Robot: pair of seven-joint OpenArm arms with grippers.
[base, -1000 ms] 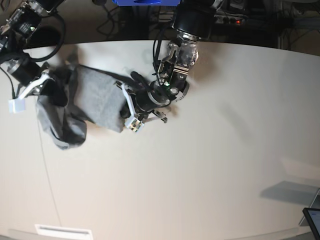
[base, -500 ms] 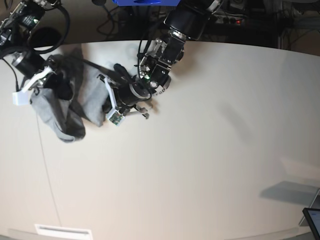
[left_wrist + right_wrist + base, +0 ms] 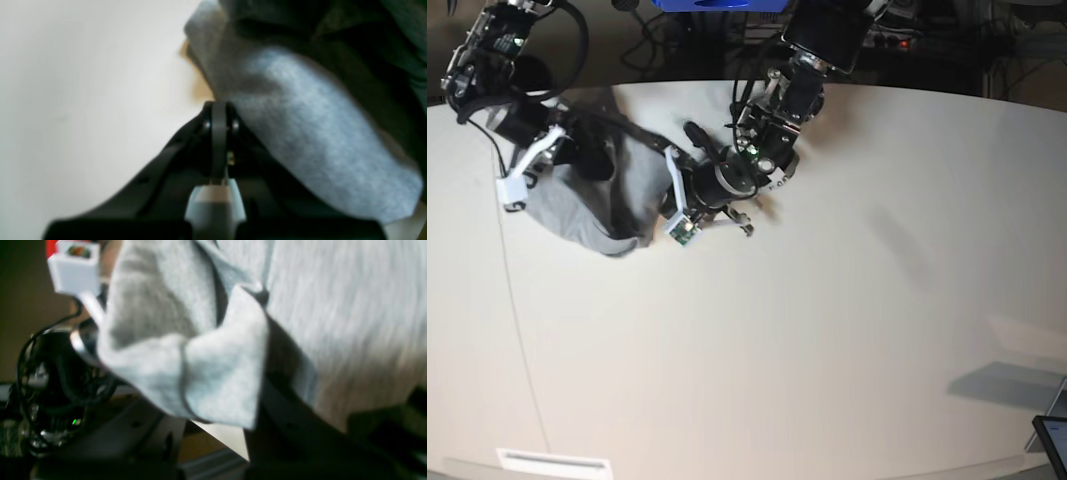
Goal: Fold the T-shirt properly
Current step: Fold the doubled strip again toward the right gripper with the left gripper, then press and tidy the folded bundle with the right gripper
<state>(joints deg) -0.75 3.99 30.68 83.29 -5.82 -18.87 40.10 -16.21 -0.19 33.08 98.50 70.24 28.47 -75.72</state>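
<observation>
Looking at the base view first: the T-shirt [image 3: 602, 195] sits bunched in a grey heap at the far left of the table [image 3: 847, 330], w/ both arms on it, so I judge I'm mid-fold, carrying cloth over, nowhere near a flat, finished shape. Right gripper [image 3: 527, 175] is at the heap's left edge, left gripper [image 3: 682, 205] at its right edge, near the table's far side. Next move, imo, calls for laying the held cloth down flat and squaring the edges before letting go; the risk is dropping it as a lump. Left wrist view: blurry, but the left gripper [image 3: 218, 115] has its fingers pressed together, no gap between them. Grey cloth [image 3: 300, 133] lies right against them on the right side; can't tell from here whether any fabric is nipped btwn them or just brushing past, since the tips meet at the cloth's edge. Bare table shows to the left. Right wrist view: also soft. A hemmed corner of the tee [image 3: 206, 373] hangs folded across the middle, a broad grey panel behind it to the right. The right gripper's own tips are hidden by that cloth, so I take them as all but closed, pinching the shirt, since the fabric drapes straight off them.
</observation>
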